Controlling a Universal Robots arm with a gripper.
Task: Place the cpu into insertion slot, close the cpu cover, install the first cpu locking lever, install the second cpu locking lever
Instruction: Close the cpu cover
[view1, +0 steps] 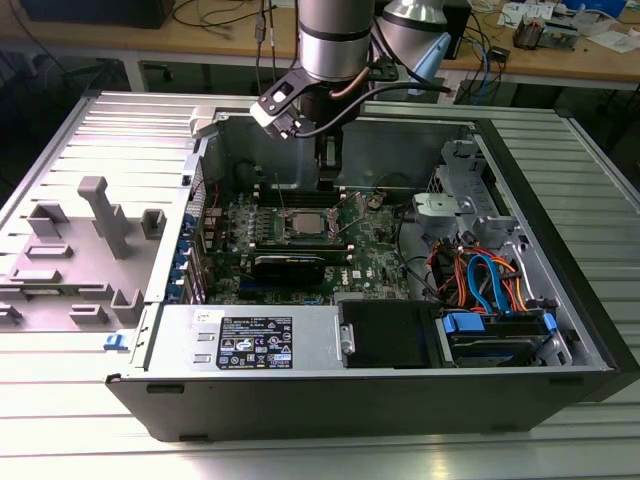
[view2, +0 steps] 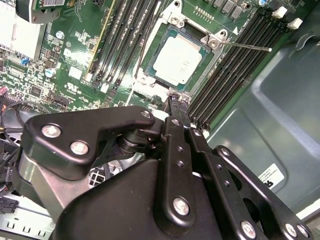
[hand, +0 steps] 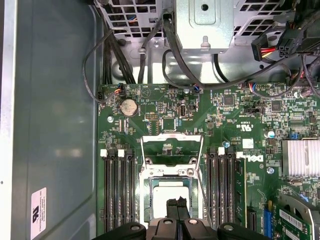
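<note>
The cpu (view2: 177, 60), a square chip with a silver top, lies flat in the insertion slot (view2: 146, 78) on the green motherboard. The cpu cover (hand: 172, 139), a silvery frame with a square window, stands swung open on the right side of the slot in the exterior view. A thin locking lever (view2: 246, 47) sticks out unlatched beside the slot. In both wrist views my gripper (view2: 172, 99) hovers just over one edge of the cpu (hand: 159, 199), fingers (hand: 170, 204) shut with nothing between them. In the exterior view my gripper (view1: 326, 182) hangs just above the slot (view1: 303, 222).
Black memory slots (hand: 119, 185) flank the socket on both sides. A drive cage with cables (hand: 202, 25) sits beyond the board, and a finned heatsink (hand: 300, 157) to one side. The case wall (hand: 55, 120) runs close along the memory slots.
</note>
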